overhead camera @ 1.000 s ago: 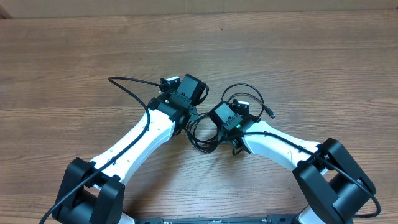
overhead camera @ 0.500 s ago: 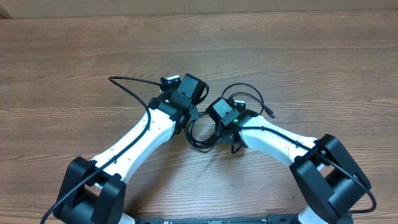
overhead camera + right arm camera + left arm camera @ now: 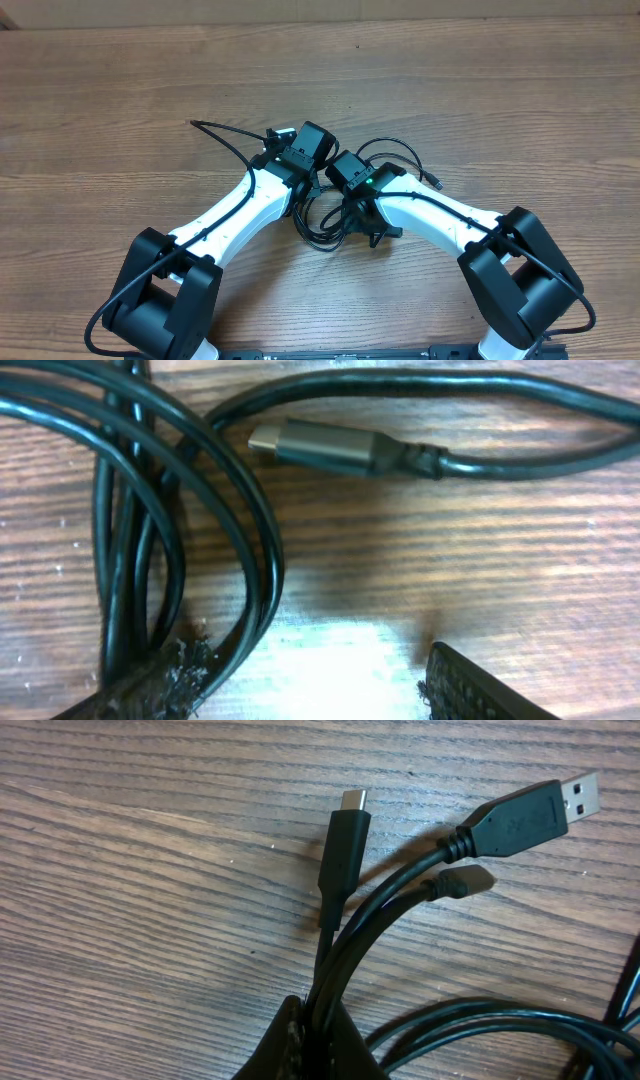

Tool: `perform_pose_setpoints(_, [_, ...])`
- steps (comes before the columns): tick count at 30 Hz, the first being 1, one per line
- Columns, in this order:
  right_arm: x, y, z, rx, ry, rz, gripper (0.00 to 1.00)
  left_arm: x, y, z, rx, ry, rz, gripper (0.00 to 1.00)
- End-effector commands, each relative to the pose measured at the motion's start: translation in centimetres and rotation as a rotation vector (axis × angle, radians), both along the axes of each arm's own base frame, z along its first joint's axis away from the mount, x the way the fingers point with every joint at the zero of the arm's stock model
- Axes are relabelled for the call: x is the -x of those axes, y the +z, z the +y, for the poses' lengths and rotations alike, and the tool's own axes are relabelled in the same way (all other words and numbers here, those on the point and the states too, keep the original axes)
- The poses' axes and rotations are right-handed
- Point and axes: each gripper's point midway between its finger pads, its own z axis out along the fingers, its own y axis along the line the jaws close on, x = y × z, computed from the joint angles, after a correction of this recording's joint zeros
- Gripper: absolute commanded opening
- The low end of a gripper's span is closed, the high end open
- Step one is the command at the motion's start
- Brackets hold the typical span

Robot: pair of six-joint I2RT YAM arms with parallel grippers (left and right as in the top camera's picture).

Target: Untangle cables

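Black cables (image 3: pixel 335 965), clamped in the closed left tool (image 3: pixel 312 1045), fan out to three plugs (image 3: pixel 350 805) over the wooden surface (image 3: pixel 120 870). The right tool (image 3: pixel 315 685) has its jaws apart, with cable loops against one finger (image 3: pixel 165 680) and one plug (image 3: pixel 320 448) beyond. The tangle lies mid-surface between both tools.

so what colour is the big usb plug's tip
Silver tip on the black usb plug; clearest in left wrist view.

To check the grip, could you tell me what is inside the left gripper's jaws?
The left gripper is shut on the cables: black cords fan out from it, three ending in plugs. How many strands are pinched is hidden by its fingers.
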Motion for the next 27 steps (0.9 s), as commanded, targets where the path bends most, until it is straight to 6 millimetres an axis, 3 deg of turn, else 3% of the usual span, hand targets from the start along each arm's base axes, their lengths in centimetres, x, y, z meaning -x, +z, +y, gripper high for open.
perform_pose_setpoints(1, [-1.6,1.7,0.1,-0.003,-0.052,-0.025,0.70,-0.3,0.2,0.1,-0.028,-0.015,-0.017,0.04])
perform_pose_setpoints(6, [-2.9,2.9,-1.1,-0.028,-0.173,-0.028,0.70,-0.4,0.2,-0.3,-0.002,-0.020,-0.019,0.04])
perform_pose_setpoints(11, [-3.4,2.3,-1.1,-0.116,-0.228,0.003,0.71,-0.1,0.0,-1.1,0.036,-0.051,0.005,0.04])
perform_pose_setpoints(18, [-3.0,1.3,0.9,-0.223,-0.138,0.023,0.71,0.1,-0.1,-1.7,0.061,-0.069,0.021,0.04])
perform_pose_setpoints(27, [-2.9,0.8,-0.8,-0.136,-0.147,0.004,0.70,0.1,-0.1,-1.7,0.062,-0.068,0.019,0.04])
